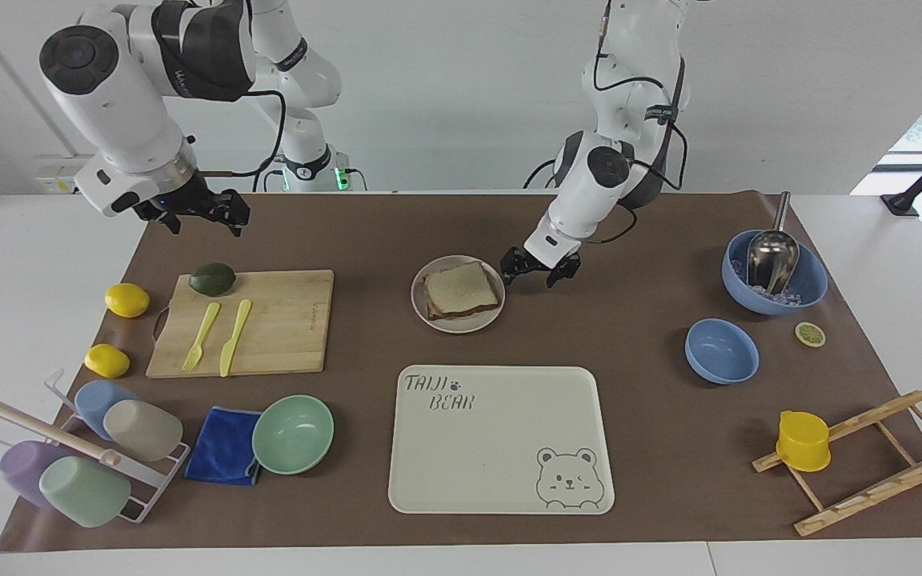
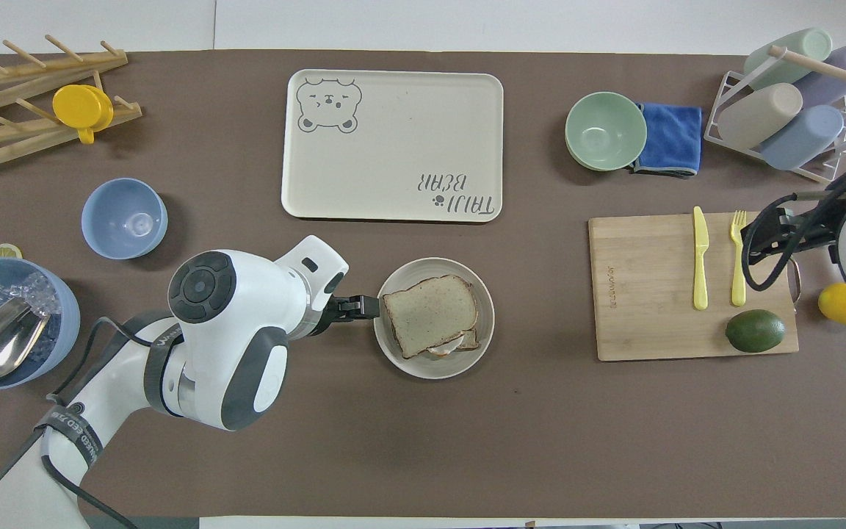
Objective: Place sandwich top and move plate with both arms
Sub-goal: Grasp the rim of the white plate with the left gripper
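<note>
A: Now, facing view. The plate [image 1: 458,322] sits mid-table on the brown mat [image 1: 637,416], nearer to the robots than the bear-print tray [image 1: 501,440]. The sandwich top [image 1: 461,288] lies on the stack in the plate, slightly askew, with a lower slice's crust showing at one edge.

B: Left gripper [image 1: 539,274]?

A: Low, just beside the plate's rim on the side toward the left arm's end. Fingers spread, nothing between them. I cannot tell whether a fingertip touches the rim.

B: Right gripper [image 1: 203,214]?

A: Raised over the mat near the avocado [image 1: 212,278], which rests on the corner of the cutting board [image 1: 285,336]. Jaws parted, empty. A yellow fork [image 1: 202,336] and knife [image 1: 234,337] lie side by side on the board; two lemons [image 1: 126,300] sit beside it toward the right arm's end.

B: Overhead view?

A: The left gripper [image 2: 360,307] comes in from the bottom left and its tips overlap the plate [image 2: 482,323] rim beside the sandwich top [image 2: 430,312]. A bit of egg shows under the bread at the edge nearer the robots. The right gripper [image 2: 783,228] is mostly hidden by cable and wrist at the frame's edge, over the board's end beside the fork [image 2: 738,257]. The tray [image 2: 393,147] lies farther from the robots than the plate; the green bowl [image 2: 605,131] and blue cloth [image 2: 669,138] are toward the right arm's end.
</note>
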`<state>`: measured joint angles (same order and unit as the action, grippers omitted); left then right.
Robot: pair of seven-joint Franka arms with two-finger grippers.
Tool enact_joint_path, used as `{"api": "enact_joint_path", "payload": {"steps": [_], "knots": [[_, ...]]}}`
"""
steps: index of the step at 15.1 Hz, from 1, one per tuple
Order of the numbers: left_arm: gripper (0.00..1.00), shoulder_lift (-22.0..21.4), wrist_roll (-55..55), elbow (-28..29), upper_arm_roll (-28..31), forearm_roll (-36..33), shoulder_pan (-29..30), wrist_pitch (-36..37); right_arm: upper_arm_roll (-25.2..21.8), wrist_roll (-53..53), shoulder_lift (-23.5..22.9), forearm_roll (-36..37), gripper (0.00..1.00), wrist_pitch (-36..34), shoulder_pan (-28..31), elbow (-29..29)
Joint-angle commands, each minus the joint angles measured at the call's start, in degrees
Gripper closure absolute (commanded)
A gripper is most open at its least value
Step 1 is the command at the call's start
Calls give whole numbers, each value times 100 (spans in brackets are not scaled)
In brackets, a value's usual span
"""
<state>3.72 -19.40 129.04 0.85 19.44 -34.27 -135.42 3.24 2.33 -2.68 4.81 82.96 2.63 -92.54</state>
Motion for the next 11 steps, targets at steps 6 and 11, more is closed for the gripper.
{"api": "enact_joint_path", "payload": {"steps": [6, 11], "knots": [[5, 155, -503, 174, 82, 95, -255, -634, -516, -75, 154, -182, 0, 238, -631, -247], [12, 182, -530, 209, 73, 104, -326, -582, -798, -92, 101, -516, 0, 274, -667, -150]]}}
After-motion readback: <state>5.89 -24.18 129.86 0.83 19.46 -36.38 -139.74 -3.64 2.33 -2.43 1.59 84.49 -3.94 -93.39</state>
